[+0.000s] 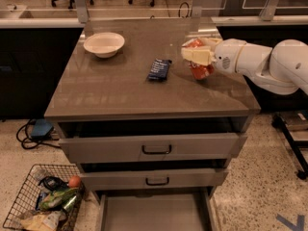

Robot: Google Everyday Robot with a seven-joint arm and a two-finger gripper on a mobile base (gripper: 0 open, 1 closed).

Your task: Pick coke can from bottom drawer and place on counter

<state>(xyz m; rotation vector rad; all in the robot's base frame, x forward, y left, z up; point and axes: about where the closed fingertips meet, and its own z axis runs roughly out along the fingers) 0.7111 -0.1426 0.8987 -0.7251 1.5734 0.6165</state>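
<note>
With fingers (198,56) clamped on the tilted coke can (202,71), holds the gripper (191,53) at right of frame, with the can's base pointing down toward the tabletop (120,85) directly beneath and the bottom drawer (154,213) open below.

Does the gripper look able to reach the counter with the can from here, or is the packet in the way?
Probably yes. The gripper, shut on the coke can, is over a bare part of the counter; the blue packet lies apart, toward the middle.
</note>
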